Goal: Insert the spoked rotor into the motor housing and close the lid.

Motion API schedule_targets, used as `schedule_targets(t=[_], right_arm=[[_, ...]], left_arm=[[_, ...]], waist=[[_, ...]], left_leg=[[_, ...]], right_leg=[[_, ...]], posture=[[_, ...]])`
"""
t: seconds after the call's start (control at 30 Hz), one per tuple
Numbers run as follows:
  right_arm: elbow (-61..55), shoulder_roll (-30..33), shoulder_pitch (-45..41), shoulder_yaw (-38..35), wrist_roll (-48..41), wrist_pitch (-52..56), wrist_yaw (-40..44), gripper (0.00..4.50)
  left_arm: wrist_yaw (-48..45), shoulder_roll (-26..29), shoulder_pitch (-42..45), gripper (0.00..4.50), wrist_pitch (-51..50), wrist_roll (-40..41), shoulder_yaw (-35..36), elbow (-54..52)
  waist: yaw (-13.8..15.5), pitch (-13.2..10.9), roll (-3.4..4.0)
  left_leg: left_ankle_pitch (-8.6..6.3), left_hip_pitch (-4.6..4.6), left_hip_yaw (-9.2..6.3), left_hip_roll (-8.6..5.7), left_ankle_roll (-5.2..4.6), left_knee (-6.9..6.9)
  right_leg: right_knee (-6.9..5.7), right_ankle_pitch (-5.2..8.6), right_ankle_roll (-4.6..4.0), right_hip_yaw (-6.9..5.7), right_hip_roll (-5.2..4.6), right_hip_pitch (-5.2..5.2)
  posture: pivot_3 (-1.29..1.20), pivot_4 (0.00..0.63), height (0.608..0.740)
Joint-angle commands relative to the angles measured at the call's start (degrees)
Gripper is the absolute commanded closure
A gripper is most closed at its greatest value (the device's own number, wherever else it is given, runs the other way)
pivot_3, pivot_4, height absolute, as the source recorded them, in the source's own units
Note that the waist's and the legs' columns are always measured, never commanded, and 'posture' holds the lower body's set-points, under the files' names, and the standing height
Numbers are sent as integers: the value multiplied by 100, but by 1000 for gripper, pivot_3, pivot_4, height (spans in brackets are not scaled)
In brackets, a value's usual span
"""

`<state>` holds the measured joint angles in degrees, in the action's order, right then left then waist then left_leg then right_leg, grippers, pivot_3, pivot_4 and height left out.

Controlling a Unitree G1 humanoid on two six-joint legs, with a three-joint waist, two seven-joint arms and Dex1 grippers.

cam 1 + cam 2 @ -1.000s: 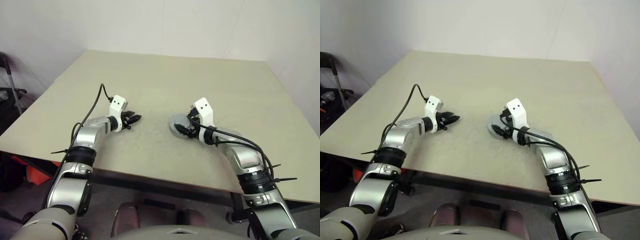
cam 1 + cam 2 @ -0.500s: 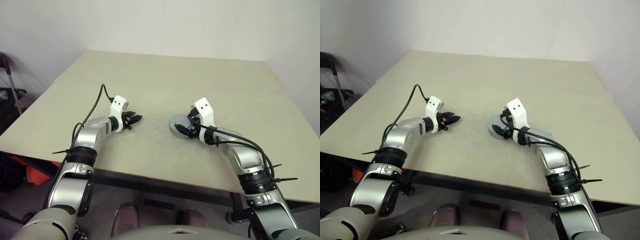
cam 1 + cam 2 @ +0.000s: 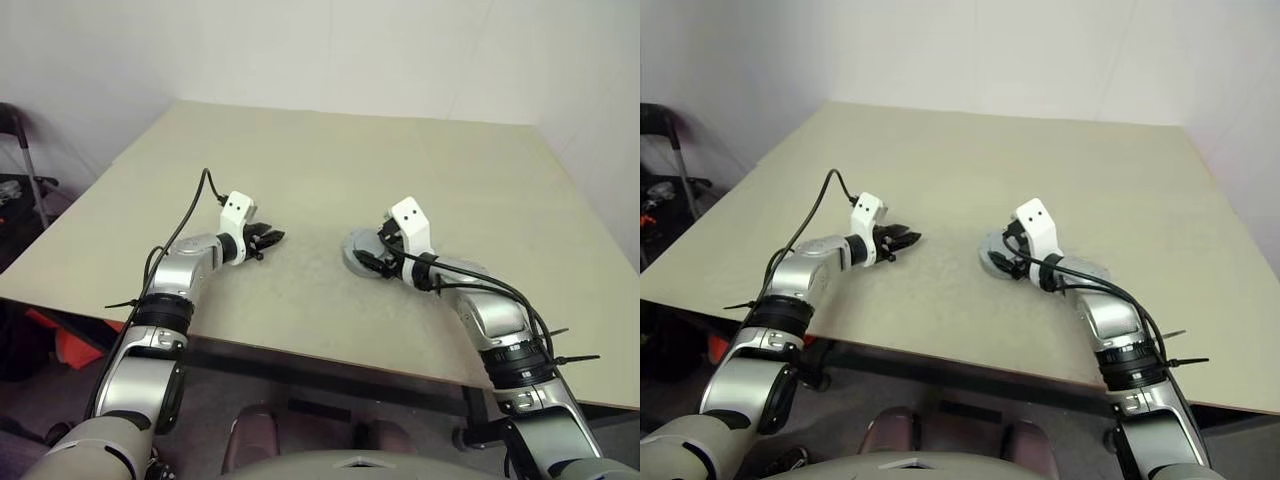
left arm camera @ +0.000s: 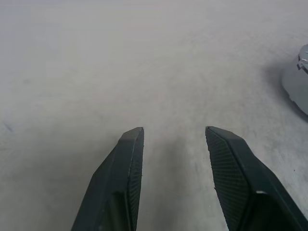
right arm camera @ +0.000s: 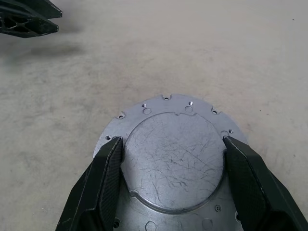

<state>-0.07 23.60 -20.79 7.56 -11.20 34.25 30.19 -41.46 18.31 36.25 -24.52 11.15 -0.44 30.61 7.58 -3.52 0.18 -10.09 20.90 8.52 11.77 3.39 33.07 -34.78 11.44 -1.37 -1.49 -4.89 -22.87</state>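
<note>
A grey round metal disc with small notches and holes around its rim and a raised round centre, the thick (image 5: 173,163), closed motor housing, lies flat on the table (image 3: 350,150); no central hole shows. My right gripper (image 5: 172,140) is shut on it, one finger against each side of the raised centre. In the head views it (image 3: 352,246) sits at the right gripper's (image 3: 364,260) tips. My left gripper (image 3: 272,238) hangs open just over bare table, a short way left of the housing, with nothing between its fingers (image 4: 130,144). The spoked rotor is out of view.
The beige table's front edge (image 3: 300,350) runs under both forearms. A white wall stands behind its far edge. Dark equipment (image 3: 20,190) stands on the floor to the left. The housing's edge (image 4: 301,82) shows in the left wrist view.
</note>
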Motion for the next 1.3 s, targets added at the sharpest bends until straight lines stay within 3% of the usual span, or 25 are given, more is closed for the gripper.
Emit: schedule_targets(t=[0.03, 0.43, 0.67, 0.77, 0.9, 1.07, 1.3], right_arm=[[169, 162, 179, 5, 209, 238, -73, 1338], [-371, 376, 315, -37, -108, 905, 158, 1338], [-384, 380, 282, -8, -76, 997, 157, 1338], [-347, 364, 251, 6, -58, 986, 142, 1338], [-352, 343, 215, 3, -37, 966, 90, 1338], [-396, 327, 237, -22, -38, 966, 36, 1338], [-437, 329, 290, -36, -22, 958, -27, 1338]], left_arm=[[-4, 33, 70, 2334, 13, 22, 22, -234], [48, -302, 276, 2334, -707, 668, 379, -583], [452, -1038, 902, 2334, -1778, 1543, 1055, 2], [537, -1240, 1202, 2961, -1682, 1473, 1070, 652], [476, -1467, 1628, 4303, -1795, 1467, 1071, 1586], [139, -1566, 1839, 4406, -2052, 1458, 995, 2089], [-17, -1713, 2049, 4406, -1829, 1833, 1497, 2144]], waist=[[10, 1, -2], [110, 7, -7], [118, 7, -8], [111, 8, -8], [112, 8, -9], [111, 8, -9], [116, 7, -9]], left_leg=[[0, 0, 0, 0, 0, 0], [-12, 1, 0, -1, -20, 0], [-18, 10, 1, -9, -30, 0], [-18, 7, 2, -16, -31, 0], [-19, 6, 1, -26, -33, 0], [-20, 6, 1, -29, -34, 0], [-20, 5, 1, -29, -35, -1]], right_leg=[[1, 1, 1, 0, -1, 0], [1, 17, 27, -2, -20, 11], [4, 24, 36, -3, -25, 11], [5, 25, 37, -3, -27, 14], [6, 27, 42, -3, -26, 15], [7, 27, 42, -3, -29, 15], [8, 26, 41, -3, -32, 18]], posture=[[0, 0, 740], [0, 0, 740], [0, 0, 740], [0, 0, 740], [0, 0, 740], [0, 0, 740], [0, 0, 740]])
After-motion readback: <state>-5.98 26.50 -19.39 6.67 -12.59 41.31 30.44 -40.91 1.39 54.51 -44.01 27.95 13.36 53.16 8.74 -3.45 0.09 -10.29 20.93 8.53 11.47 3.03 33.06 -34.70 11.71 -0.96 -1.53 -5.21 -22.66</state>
